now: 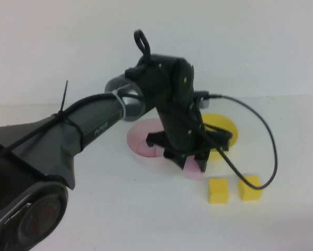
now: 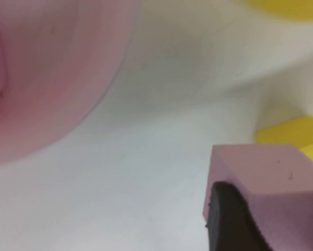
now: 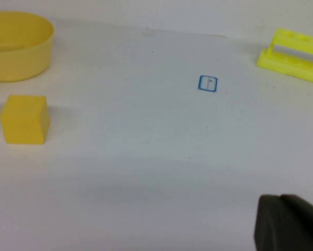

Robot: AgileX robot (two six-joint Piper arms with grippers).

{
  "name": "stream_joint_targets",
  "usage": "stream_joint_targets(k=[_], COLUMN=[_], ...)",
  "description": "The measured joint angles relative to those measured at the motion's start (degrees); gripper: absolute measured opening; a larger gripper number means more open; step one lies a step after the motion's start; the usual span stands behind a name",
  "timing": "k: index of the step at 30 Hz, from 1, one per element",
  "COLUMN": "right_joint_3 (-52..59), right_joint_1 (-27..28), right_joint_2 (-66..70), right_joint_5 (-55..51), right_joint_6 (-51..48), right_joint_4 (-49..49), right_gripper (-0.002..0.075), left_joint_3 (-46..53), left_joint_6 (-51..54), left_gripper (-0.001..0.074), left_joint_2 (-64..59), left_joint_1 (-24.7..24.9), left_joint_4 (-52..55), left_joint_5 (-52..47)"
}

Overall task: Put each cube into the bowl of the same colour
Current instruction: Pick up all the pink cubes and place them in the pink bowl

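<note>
Clamped on a pink cube (image 2: 261,172), my left gripper (image 1: 193,166) hangs low over the table (image 1: 119,209), just beside the pink bowl (image 1: 140,137) and in front of the yellow bowl (image 1: 224,128). One dark finger (image 2: 229,219) presses against the cube's face. Another pink cube (image 1: 157,151) lies in the pink bowl. Two yellow cubes (image 1: 218,190) sit close together on the table near the yellow bowl. Only a dark corner of my right gripper (image 3: 289,222) shows in its wrist view, but its fingers are shut on nothing.
</note>
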State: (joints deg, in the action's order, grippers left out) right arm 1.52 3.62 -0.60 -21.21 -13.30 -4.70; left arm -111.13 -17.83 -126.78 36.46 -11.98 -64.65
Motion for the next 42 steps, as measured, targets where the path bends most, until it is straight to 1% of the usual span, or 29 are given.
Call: stream_joint_targets(k=[3, 6, 10, 14, 18, 21, 25, 30, 36, 38, 40, 42], right_joint_3=[0.0, 0.0, 0.0, 0.0, 0.0, 0.0, 0.0, 0.0, 0.0, 0.0, 0.0, 0.0], right_joint_1=[0.0, 0.0, 0.0, 0.0, 0.0, 0.0, 0.0, 0.0, 0.0, 0.0, 0.0, 0.0], right_joint_2=[0.0, 0.0, 0.0, 0.0, 0.0, 0.0, 0.0, 0.0, 0.0, 0.0, 0.0, 0.0], right_joint_5=[0.0, 0.0, 0.0, 0.0, 0.0, 0.0, 0.0, 0.0, 0.0, 0.0, 0.0, 0.0], right_joint_6=[0.0, 0.0, 0.0, 0.0, 0.0, 0.0, 0.0, 0.0, 0.0, 0.0, 0.0, 0.0], right_joint_4=[0.0, 0.0, 0.0, 0.0, 0.0, 0.0, 0.0, 0.0, 0.0, 0.0, 0.0, 0.0], right_gripper=[-0.0002, -0.0002, -0.0002, -0.0002, -0.0002, -0.0002, -0.0002, -0.0002, -0.0002, -0.0002, -0.0002, -0.0002], left_joint_3=[-4.3, -8.6, -12.0, -12.3, -12.3, -12.3, -12.3, -12.3, -12.5, -12.5, -12.5, -12.5], left_joint_6=[0.1, 0.1, -0.8, -2.6, -1.8, 1.4, 2.1, 2.2, 3.4, 4.9, 6.4, 8.2], left_gripper=[0.0261, 0.0260, 0.0260, 0.0260, 0.0260, 0.0281, 0.0316, 0.0330, 0.0337, 0.0329, 0.0293, 0.0215], left_joint_2=[0.0, 0.0, 0.0, 0.0, -1.0, -2.4, -4.2, -4.8, -4.8, -4.8, -4.8, -4.8], left_joint_1=[0.0, -0.6, -2.9, -6.1, -8.1, -8.8, -9.4, -9.7, -10.0, -10.0, -10.0, -10.0], left_joint_4=[1.5, 5.4, 9.1, 9.1, 7.7, 4.3, 0.7, 2.3, 1.7, 0.8, -0.6, -1.7], left_joint_5=[-1.6, -3.7, -5.3, -5.3, -4.1, -1.0, -0.1, -0.2, -0.1, -0.5, -1.4, -2.9])
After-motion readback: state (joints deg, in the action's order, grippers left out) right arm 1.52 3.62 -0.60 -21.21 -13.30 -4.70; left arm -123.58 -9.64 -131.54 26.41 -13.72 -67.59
